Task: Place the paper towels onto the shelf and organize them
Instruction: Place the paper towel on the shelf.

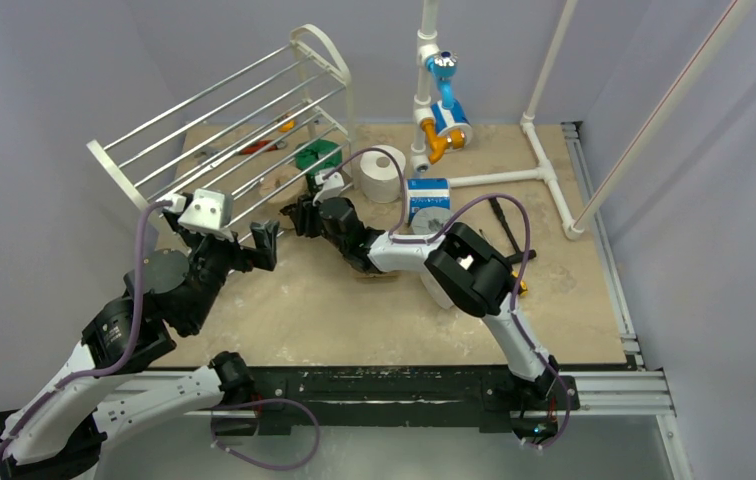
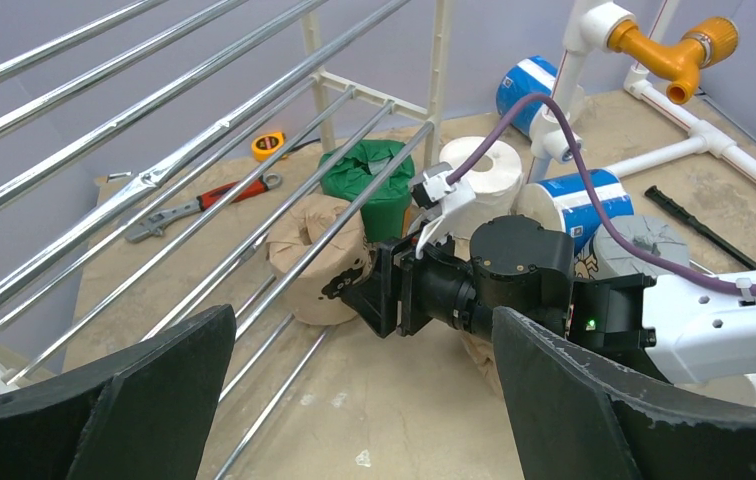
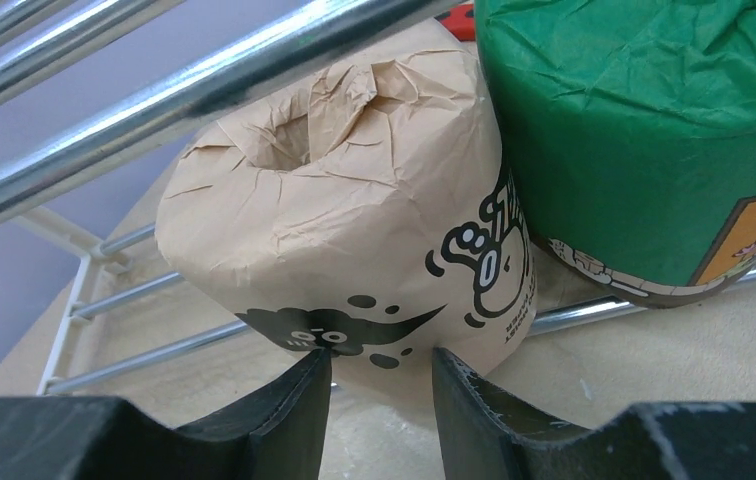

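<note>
The shelf (image 1: 224, 110) lies tilted at the back left, its silver rods (image 3: 204, 80) crossing over the rolls. A printed tan paper towel roll (image 3: 354, 220) rests on the lowest rods, pressed against a green roll (image 3: 644, 130). My right gripper (image 3: 379, 365) is open by a narrow gap, both tips touching the tan roll's near lower side, nothing between them. My left gripper (image 2: 364, 400) stands wide open and empty just in front of the shelf, facing the right gripper (image 2: 369, 295). A white roll (image 2: 484, 170), a blue-white roll (image 2: 579, 200) and a grey roll (image 2: 634, 245) stand behind the right arm.
A red-handled wrench (image 2: 224, 195) and a yellow tape measure (image 2: 269, 145) lie under the shelf. The white pipe frame (image 1: 544, 170) with an orange fitting (image 2: 669, 50) stands at the back, another blue-white roll (image 2: 529, 85) beside it. A black tool (image 2: 704, 225) lies at the right.
</note>
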